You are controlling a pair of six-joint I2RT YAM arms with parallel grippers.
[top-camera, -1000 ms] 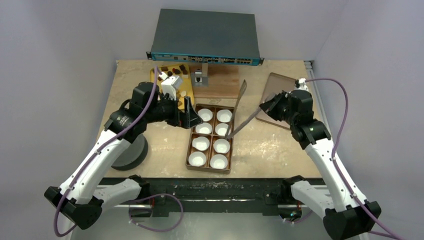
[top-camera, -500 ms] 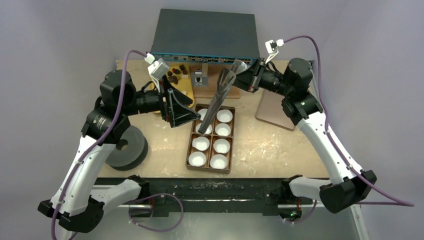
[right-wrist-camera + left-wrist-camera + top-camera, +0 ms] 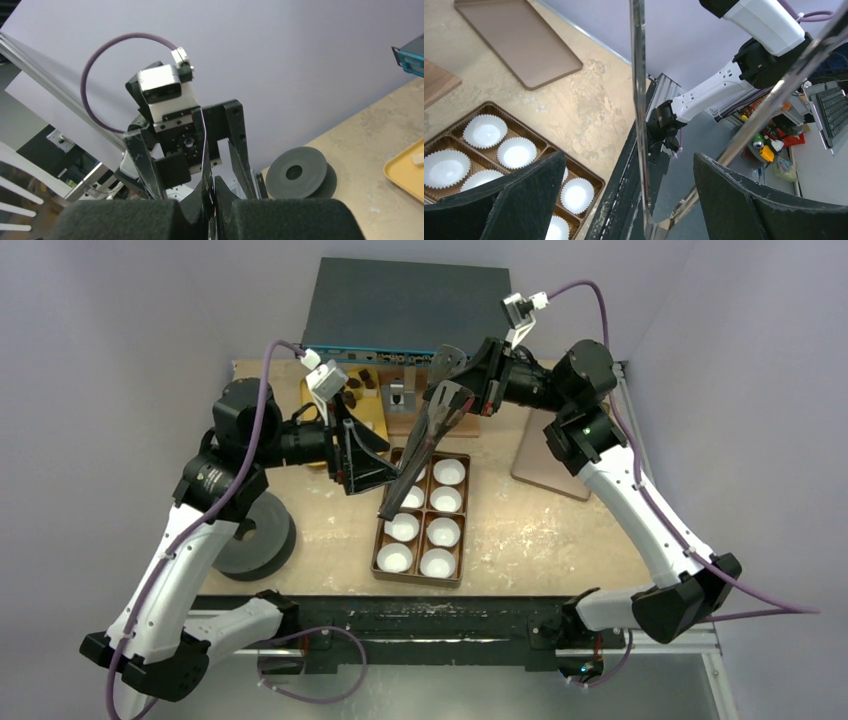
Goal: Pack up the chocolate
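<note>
Dark chocolate pieces (image 3: 353,383) lie on a yellow tray (image 3: 374,420) at the back left. A brown box (image 3: 378,542) with white paper cups (image 3: 447,472) sits mid-table. My right gripper (image 3: 478,375) is shut on one arm of metal tongs (image 3: 424,443), held in the air and slanting down-left over the box. In the right wrist view the gripper (image 3: 211,192) pinches the thin metal edge. My left gripper (image 3: 368,455) is open, level with the tongs' lower part. In the left wrist view the tongs (image 3: 638,100) pass between its wide-apart fingers (image 3: 524,192) without touching them.
A flat brown lid (image 3: 545,458) lies right of the box. A grey roll (image 3: 255,535) stands at the front left. A dark network switch (image 3: 410,310) sits at the back, with a wooden board (image 3: 440,408) in front of it.
The right arm has lifted the tongs off the box and swung them up and to the left. The left arm has risen, and its open gripper now stands around the tongs.
</note>
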